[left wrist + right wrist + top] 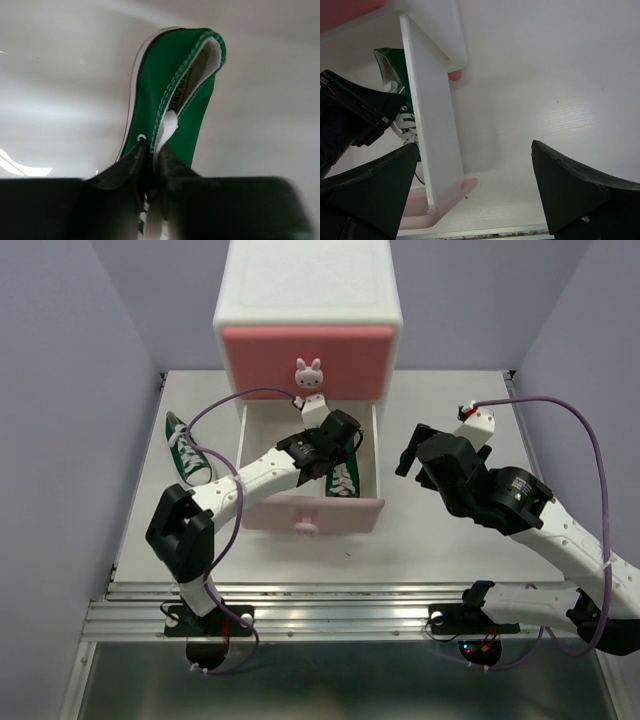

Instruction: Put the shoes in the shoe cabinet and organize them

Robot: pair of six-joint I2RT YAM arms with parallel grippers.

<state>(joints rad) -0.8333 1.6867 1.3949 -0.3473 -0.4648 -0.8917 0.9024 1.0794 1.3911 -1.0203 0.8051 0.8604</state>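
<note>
The white shoe cabinet (pixel 306 285) stands at the back, its darker upper drawer (pixel 307 360) shut. The paler lower drawer (pixel 312 512) is pulled out. My left gripper (pixel 338 452) reaches into this drawer and is slightly open at a green shoe (pixel 344 478). In the left wrist view the jaws (pixel 152 147) are around the shoe's lace edge, over the drawer floor. A second green shoe (pixel 187 450) lies on the table left of the drawer. My right gripper (pixel 412 455) is open and empty to the right of the drawer (pixel 432 125). The red shoes are out of view.
Purple walls close in the table (pixel 450 530) on the left, right and back. The drawer's right side wall stands just left of my right gripper (pixel 475 175). A metal rail (pixel 340 618) runs along the near edge.
</note>
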